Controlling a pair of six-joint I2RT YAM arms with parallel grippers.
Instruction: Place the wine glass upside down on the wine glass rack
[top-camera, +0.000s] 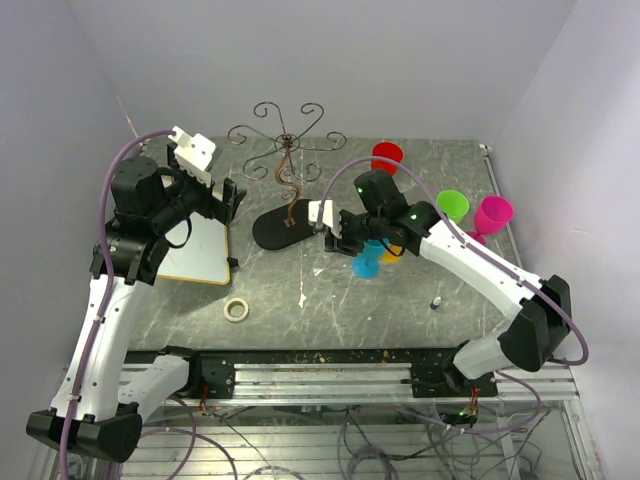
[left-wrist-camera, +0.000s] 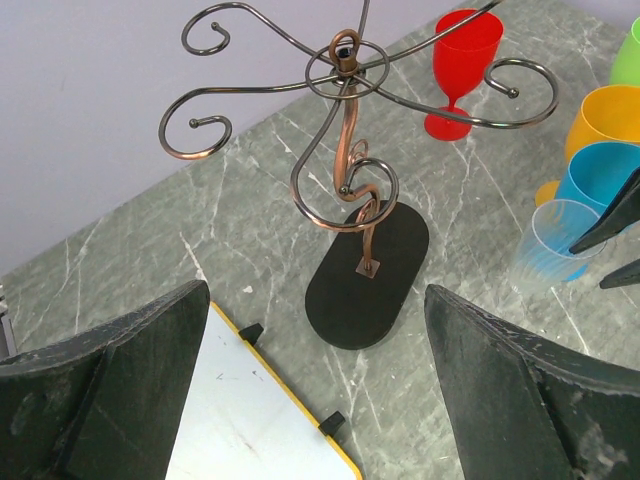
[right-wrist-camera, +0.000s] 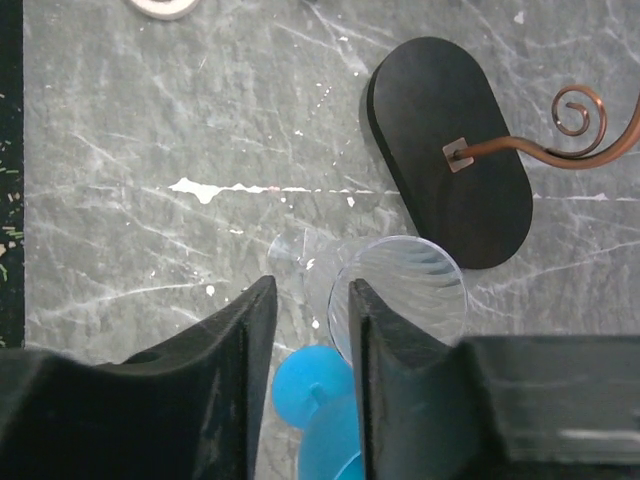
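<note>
The wine glass (right-wrist-camera: 420, 270), clear and upright, stands on the table just right of the wine glass rack's black oval base (right-wrist-camera: 450, 150). My right gripper (right-wrist-camera: 312, 290) hangs over it, jaws narrowed but still apart. One finger (right-wrist-camera: 385, 330) sits over the glass's near rim, the other finger (right-wrist-camera: 250, 340) stands clear of it. The left wrist view shows the wine glass (left-wrist-camera: 550, 245) at those fingertips. The bronze wire rack (top-camera: 287, 160) stands at the back middle with nothing on its arms. My left gripper (top-camera: 232, 200) hovers open to the rack's left.
A blue glass (top-camera: 368, 262) and an orange one (top-camera: 392, 255) stand right beside the clear glass. Red (top-camera: 387, 157), green (top-camera: 452, 205) and magenta (top-camera: 492, 215) glasses stand at the back right. A yellow-edged whiteboard (top-camera: 195, 250) and a tape roll (top-camera: 236, 309) lie on the left.
</note>
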